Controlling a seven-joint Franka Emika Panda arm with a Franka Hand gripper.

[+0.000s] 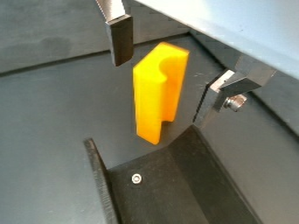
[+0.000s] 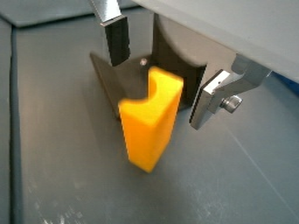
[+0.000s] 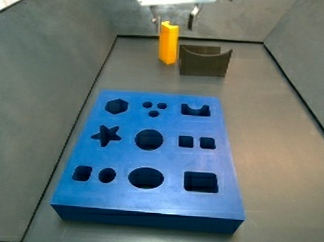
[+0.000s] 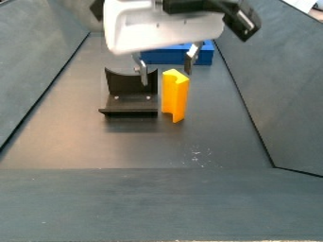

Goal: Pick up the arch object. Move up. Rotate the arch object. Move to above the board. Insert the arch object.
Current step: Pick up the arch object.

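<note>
The arch object (image 1: 158,92) is a bright yellow-orange block standing upright on the dark floor, with its notch cut into one long edge. It also shows in the other views (image 2: 152,122) (image 3: 168,41) (image 4: 175,96). My gripper (image 1: 163,70) hangs just over its top, open, with one silver finger (image 1: 121,39) on each side and a gap to the block on both sides (image 2: 163,70). The board (image 3: 157,158) is a thick blue slab with shaped holes, lying apart from the block; only its edge (image 4: 202,55) shows behind the gripper (image 4: 167,61).
The fixture (image 3: 203,59), a dark L-shaped bracket on a base plate, stands right beside the arch object (image 4: 130,95) (image 1: 176,184). Sloping grey walls (image 3: 72,80) close in the floor on both sides.
</note>
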